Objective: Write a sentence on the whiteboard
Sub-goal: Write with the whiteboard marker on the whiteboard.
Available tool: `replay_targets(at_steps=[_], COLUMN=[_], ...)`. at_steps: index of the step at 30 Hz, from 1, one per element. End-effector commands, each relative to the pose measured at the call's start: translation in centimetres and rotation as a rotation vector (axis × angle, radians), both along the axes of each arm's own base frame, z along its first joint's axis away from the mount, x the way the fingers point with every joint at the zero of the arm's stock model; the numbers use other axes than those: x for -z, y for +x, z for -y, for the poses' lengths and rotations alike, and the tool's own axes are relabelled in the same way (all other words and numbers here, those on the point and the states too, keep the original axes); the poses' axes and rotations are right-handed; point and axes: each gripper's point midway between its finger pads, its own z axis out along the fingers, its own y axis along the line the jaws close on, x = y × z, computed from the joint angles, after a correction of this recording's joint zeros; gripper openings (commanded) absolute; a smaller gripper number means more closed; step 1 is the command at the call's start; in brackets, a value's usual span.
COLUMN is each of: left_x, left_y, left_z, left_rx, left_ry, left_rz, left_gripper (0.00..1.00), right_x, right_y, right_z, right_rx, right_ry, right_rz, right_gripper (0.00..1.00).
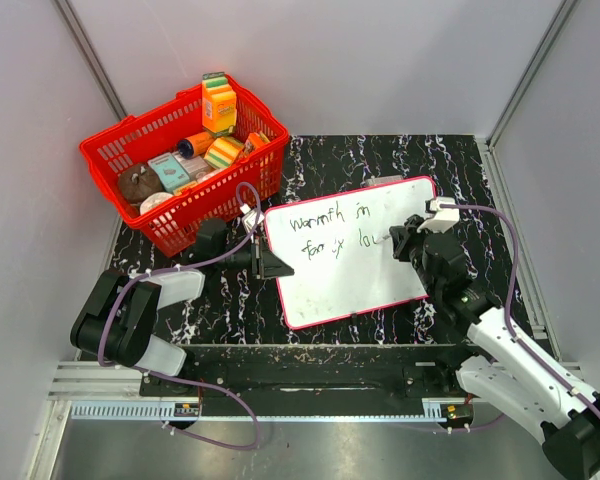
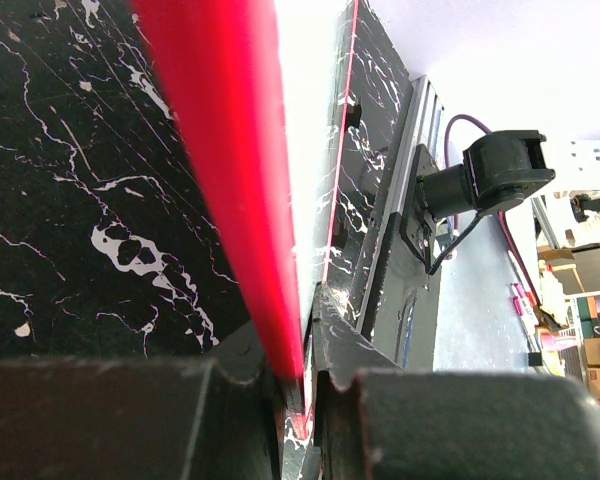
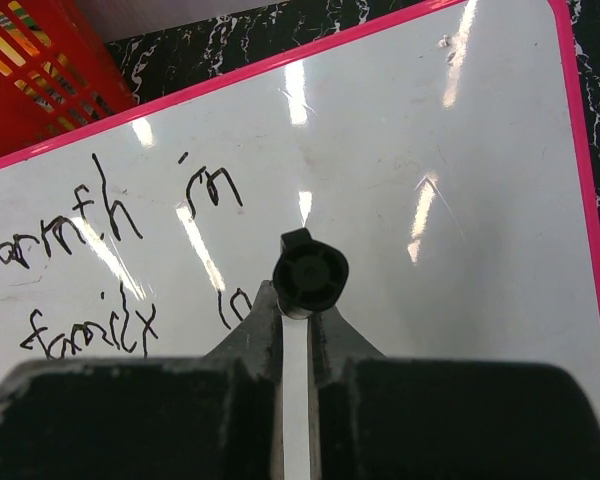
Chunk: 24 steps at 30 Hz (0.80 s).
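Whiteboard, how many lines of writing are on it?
2. The upper line near the whiteboard's far edge; the lower line just beneath, its end maybe behind the right gripper.

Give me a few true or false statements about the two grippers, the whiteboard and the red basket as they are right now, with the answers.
1. The left gripper is shut on the edge of the whiteboard. True.
2. The right gripper holds a marker over the board. True.
3. The whiteboard is blank. False: two lines of handwriting are on it.
4. The red basket is empty. False: it holds several packages.
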Motion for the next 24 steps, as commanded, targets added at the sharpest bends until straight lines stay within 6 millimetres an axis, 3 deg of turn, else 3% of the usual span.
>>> replay_targets(at_steps=[1,24], left_x=[2.2,2.2], left_y=[1.6,1.5], left_z=[-0.9,-0.9], left_rx=[-0.056,-0.055], left_ry=[0.089,0.088], left_rz=[0.121,0.120], left_gripper=[0.00,0.00], right_x=[-1.3,-4.7], right_y=[0.8,2.0], right_z=[0.5,0.5], right_rx=[0.043,0.077], right_ry=[-0.017,0.020], right_rz=[0.030,0.125], right_gripper=[0.00,0.00])
